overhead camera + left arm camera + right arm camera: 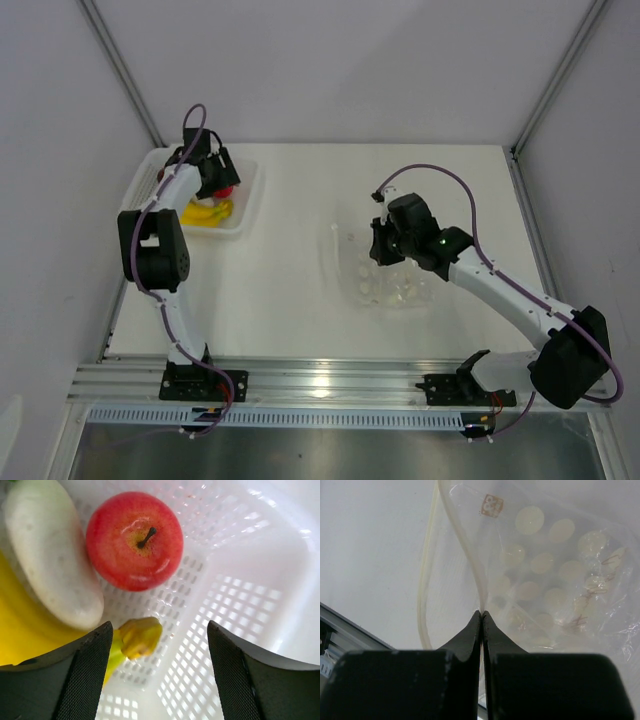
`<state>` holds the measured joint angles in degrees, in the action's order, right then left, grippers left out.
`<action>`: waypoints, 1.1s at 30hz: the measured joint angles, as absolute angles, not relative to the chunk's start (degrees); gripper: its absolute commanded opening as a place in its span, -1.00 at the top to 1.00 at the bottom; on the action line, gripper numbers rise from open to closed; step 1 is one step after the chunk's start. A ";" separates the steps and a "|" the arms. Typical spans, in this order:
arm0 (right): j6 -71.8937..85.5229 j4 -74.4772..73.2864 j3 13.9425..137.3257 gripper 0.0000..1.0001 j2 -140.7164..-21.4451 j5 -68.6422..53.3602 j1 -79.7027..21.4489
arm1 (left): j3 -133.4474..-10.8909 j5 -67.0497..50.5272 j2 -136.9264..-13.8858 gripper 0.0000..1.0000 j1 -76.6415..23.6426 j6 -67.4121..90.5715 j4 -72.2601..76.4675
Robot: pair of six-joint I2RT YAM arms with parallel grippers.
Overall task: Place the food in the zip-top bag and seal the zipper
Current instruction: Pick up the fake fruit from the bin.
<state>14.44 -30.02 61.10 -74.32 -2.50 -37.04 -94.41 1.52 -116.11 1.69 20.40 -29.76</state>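
As the top view lays it out, the white table [300,330] carries two groups, one at upper left and one at centre right.

Item 1, upper left: white mesh basket [250,190] [240,580]. Contents seen from the left wrist:
- red apple [134,540] [228,190], stem facing the camera, top centre of that frame
- white radish [50,555], lying along the left side and just beside the apple
- yellow banana bunch [20,625] [208,212], at the left edge, partly under the radish, its stub end reaching towards frame centre

Item 2: left gripper [215,170] [160,630], hanging above the basket interior. The jaws are spread wide with nothing between the pads. The banana's stub end lies below the gap.

Item 3, centre right: zip-top bag [385,275] [555,580], clear and crinkled, partly lifted off the table. Pale round spots and a small brown square mark show on it. None of the food is visible inside.

Item 4: zipper [427,580], a pale strip round the bag's mouth. The mouth gapes, with its two lips curving apart in the left half of the right wrist frame.

Item 5: right gripper [385,245] [482,615], at the bag's upper edge in the top view. The fingers are pressed fully together, pinching one lip of the bag mouth at its rim.

Item 6: aluminium rail [330,380], along the bottom of the top view, bearing both arm bases.
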 measured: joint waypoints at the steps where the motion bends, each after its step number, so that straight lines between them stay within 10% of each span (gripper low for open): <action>1: 14.50 -30.02 61.10 1.00 -74.37 -2.48 -37.19 | -94.41 1.63 -115.04 -0.58 1.69 21.63 -30.22; 33: 15.09 -30.20 59.77 1.00 -75.48 -1.74 -39.64 | -92.03 19.70 -108.88 -0.58 -3.44 100.84 -59.05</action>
<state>15.09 -30.20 59.77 -75.48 -1.74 -39.64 -92.03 19.70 -108.88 -3.44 100.84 -59.05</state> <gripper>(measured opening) 0.006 0.789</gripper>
